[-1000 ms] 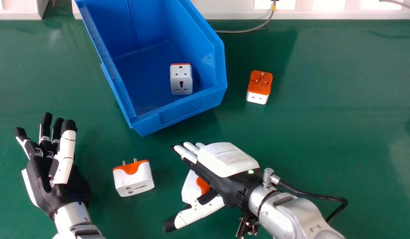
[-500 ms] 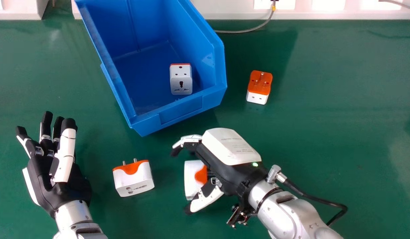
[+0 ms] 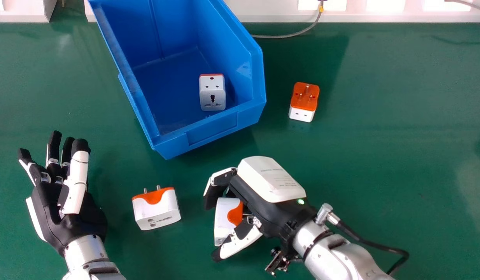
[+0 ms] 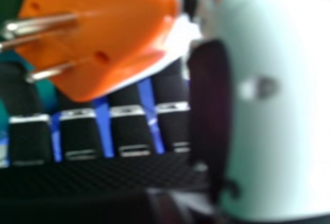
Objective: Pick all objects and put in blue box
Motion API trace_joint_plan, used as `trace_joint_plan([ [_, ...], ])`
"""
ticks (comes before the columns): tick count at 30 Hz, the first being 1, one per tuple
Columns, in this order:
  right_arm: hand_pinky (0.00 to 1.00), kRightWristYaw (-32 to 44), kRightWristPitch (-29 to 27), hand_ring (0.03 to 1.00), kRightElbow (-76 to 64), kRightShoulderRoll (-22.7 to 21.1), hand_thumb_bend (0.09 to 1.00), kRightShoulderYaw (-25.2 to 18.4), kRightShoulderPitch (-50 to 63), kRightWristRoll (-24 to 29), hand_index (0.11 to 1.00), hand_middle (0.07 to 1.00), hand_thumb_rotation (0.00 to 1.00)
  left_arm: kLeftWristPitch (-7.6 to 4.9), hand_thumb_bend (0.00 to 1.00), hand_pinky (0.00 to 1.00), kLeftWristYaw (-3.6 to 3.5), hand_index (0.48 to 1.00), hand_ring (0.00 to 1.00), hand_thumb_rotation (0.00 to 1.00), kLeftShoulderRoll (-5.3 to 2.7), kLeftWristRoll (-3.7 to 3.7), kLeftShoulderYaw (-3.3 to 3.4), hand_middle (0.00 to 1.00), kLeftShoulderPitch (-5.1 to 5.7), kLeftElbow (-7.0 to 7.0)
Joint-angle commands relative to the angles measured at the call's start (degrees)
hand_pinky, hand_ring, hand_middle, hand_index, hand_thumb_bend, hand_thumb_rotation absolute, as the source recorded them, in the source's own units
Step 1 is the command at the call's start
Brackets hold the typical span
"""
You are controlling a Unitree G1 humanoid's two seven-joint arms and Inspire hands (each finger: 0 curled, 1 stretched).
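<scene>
Right now the white plastic plug adapter with an orange face is at the near middle of the scene, inside the bend of my silver-armed right hand. I have the fingers curled over its far side and the black-and-white thumb along its near side, a narrow hold with the orange face and metal pins turned towards my palm. Whether every fingertip presses on it I cannot tell, nor whether it rests on the green tabletop. From the head I see little of the pins, as the hand covers them; the right hand view shows them jutting from the orange face.

Just left lies a second white-and-orange adapter, apart from both hands. Left of that I have the black-and-white left hand, palm up, fingers spread and relaxed, holding nothing. Farther away stands the open blue plastic box, its far end cut off, with one white adapter inside by the right wall. Right of the box, an orange-topped adapter sits pins up on the tabletop.
</scene>
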Motion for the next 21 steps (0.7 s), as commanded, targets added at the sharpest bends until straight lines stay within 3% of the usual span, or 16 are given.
trace_joint_plan([
  [1, 0.37, -3.33, -3.45, 0.440, -0.81, 0.03, 0.501, -0.98, 0.13, 0.63, 0.487, 0.500, 0.00, -0.71, 0.66, 0.83, -0.04, 0.892, 0.88, 0.06, 0.34, 0.75, -0.45, 0.90, 0.59, -0.58],
  [4, 0.38, -7.49, -9.18, 0.444, -2.75, -0.41, 0.501, -2.85, 0.24, 1.83, 0.481, 0.503, 0.00, -1.08, 0.67, 0.83, 0.19, 0.894, 0.88, 0.07, 0.41, 1.03, -0.45, 0.90, 0.56, -0.33],
  [6, 0.38, -12.45, -14.30, 0.447, -4.52, -0.36, 0.501, -4.93, 0.10, 2.09, 0.482, 0.505, 0.00, -0.87, 0.68, 0.83, 0.03, 0.891, 0.88, 0.07, 0.50, 0.83, -0.30, 0.90, 0.51, -0.33],
  [9, 0.38, -20.21, -19.94, 0.449, -6.67, -0.14, 0.501, -7.56, -0.78, -0.07, 0.482, 0.493, 0.00, -0.27, 0.70, 0.83, -0.88, 0.892, 0.88, 0.09, 0.43, -0.28, 0.10, 0.90, 0.27, -0.45],
  [12, 0.37, -26.39, -22.60, 0.460, -8.71, 0.35, 0.501, -9.72, -2.41, -2.84, 0.471, 0.499, 0.00, -0.34, 0.70, 0.83, -0.96, 0.888, 0.88, 0.08, 0.43, -0.47, 0.13, 0.90, 0.00, -0.24],
  [17, 0.37, -36.20, -22.72, 0.432, -12.66, 3.31, 0.501, -13.50, -8.43, -7.49, 0.462, 0.515, 0.00, -0.87, 0.68, 0.82, -0.18, 0.884, 0.88, 0.08, 0.90, 0.54, -0.10, 0.89, -0.35, 0.68],
  [21, 0.37, -37.10, -20.76, 0.437, -13.16, 4.50, 0.502, -15.03, -14.15, -8.59, 0.465, 0.509, 0.00, -1.21, 0.68, 0.82, -0.54, 0.884, 0.88, 0.07, 0.96, 0.38, 0.04, 0.89, -0.66, 1.23],
])
